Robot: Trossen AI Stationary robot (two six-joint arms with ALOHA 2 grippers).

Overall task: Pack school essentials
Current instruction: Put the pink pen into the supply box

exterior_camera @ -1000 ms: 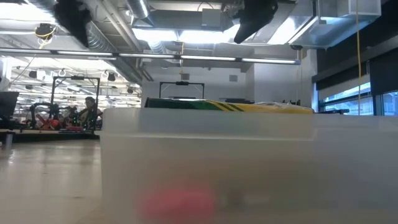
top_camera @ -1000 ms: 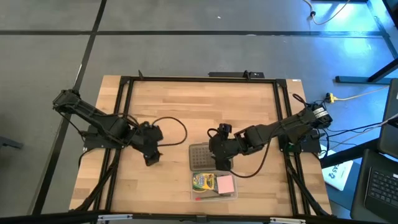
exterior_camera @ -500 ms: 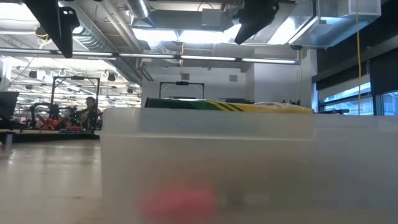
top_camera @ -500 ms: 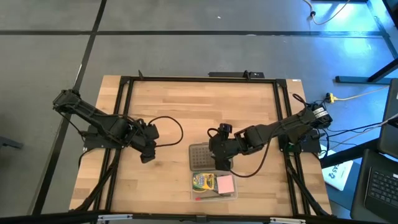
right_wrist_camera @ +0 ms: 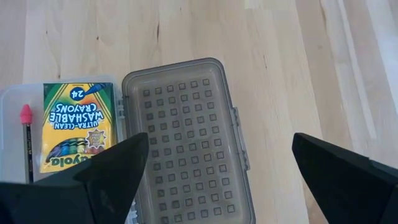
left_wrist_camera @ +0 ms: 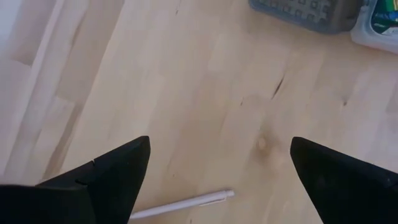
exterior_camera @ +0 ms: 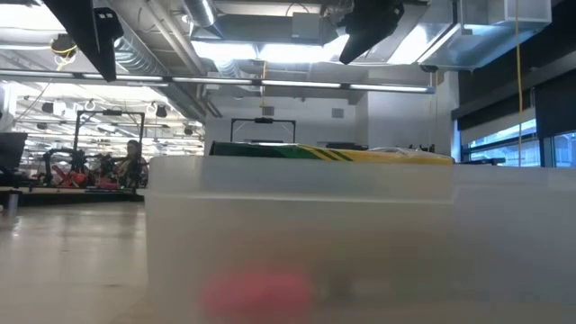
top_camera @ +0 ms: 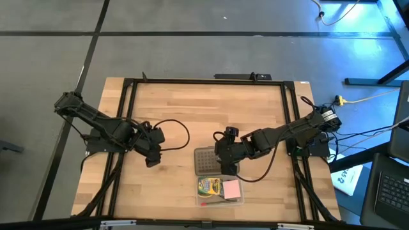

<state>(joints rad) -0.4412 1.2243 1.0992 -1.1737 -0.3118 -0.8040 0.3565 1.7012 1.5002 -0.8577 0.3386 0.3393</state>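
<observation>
A clear case (top_camera: 220, 191) lies near the table's front edge. In it are a green-yellow crayon box (right_wrist_camera: 79, 127), a pink pad (top_camera: 231, 189) and a pencil with a pink eraser tip (right_wrist_camera: 26, 134). The grey dotted lid (right_wrist_camera: 186, 149) lies flat on the table just behind the case. My right gripper (right_wrist_camera: 219, 137) hangs open above the lid and touches nothing. My left gripper (left_wrist_camera: 219, 142) hangs open above bare wood at the left. A pale pencil (left_wrist_camera: 183, 202) lies flat on the table below it, between the lines of its fingers.
A black frame (top_camera: 204, 81) runs along the table's far edge and down both sides. Bare wood (top_camera: 204, 115) fills the far half of the table. In the low view the case's clear wall (exterior_camera: 297, 243) fills the foreground, and both grippers show only at the top.
My left gripper has tipped and turned a little at the wrist, and its fingers have swung slightly toward the table's left edge. It has stayed open above the pale pencil.
</observation>
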